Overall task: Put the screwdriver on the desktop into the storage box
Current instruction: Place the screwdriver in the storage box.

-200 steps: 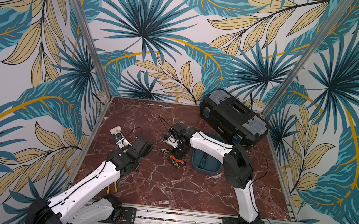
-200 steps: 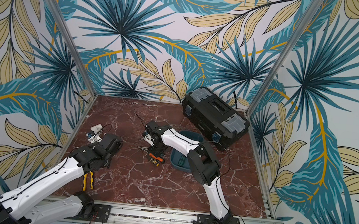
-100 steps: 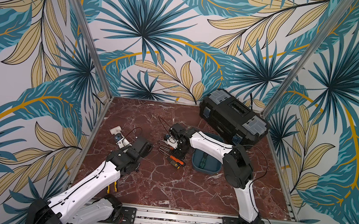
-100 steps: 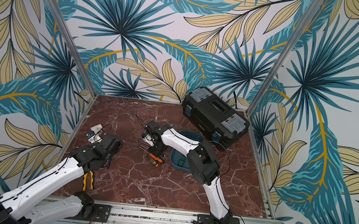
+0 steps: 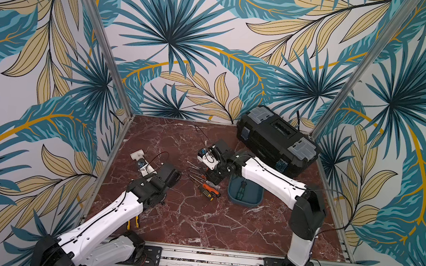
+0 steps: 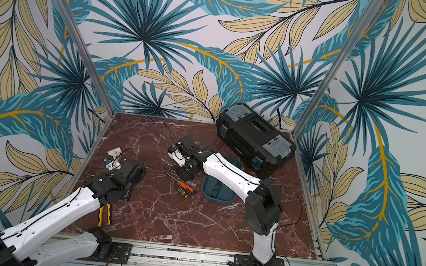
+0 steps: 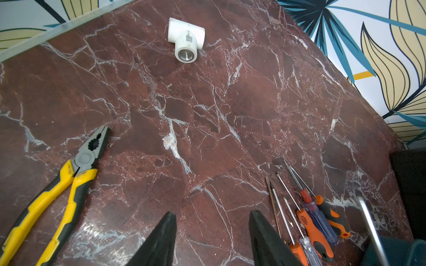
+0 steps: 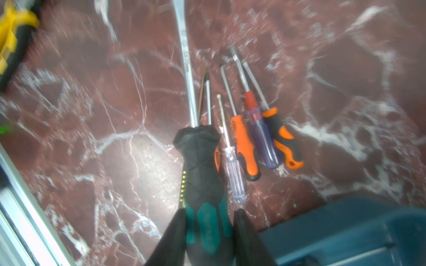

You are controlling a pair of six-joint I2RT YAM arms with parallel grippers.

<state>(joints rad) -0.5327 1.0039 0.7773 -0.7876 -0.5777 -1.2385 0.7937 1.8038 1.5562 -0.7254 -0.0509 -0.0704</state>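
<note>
My right gripper point(image 8: 211, 211) is shut on the black-and-green handle of a screwdriver point(image 8: 200, 165); its long shaft points away over the desktop point(image 5: 197, 223). In both top views this gripper point(image 5: 214, 174) point(image 6: 186, 171) sits just left of the teal storage box point(image 5: 245, 203) point(image 6: 217, 199), which holds another green-handled screwdriver point(image 5: 240, 190). Several more screwdrivers point(image 8: 244, 147) point(image 5: 211, 190) lie side by side on the marble beside the box. My left gripper point(image 7: 212, 221) point(image 5: 174, 174) hangs open over bare marble, left of that row, holding nothing.
A black toolbox point(image 5: 276, 140) stands at the back right, close behind the storage box. Yellow-handled pliers point(image 7: 57, 195) point(image 5: 134, 221) lie near the left arm. A white pipe tee point(image 7: 186, 39) point(image 5: 138, 155) rests by the left rail.
The right jaws have closed in on the black-and-green screwdriver's handle. The left arm has not moved.
</note>
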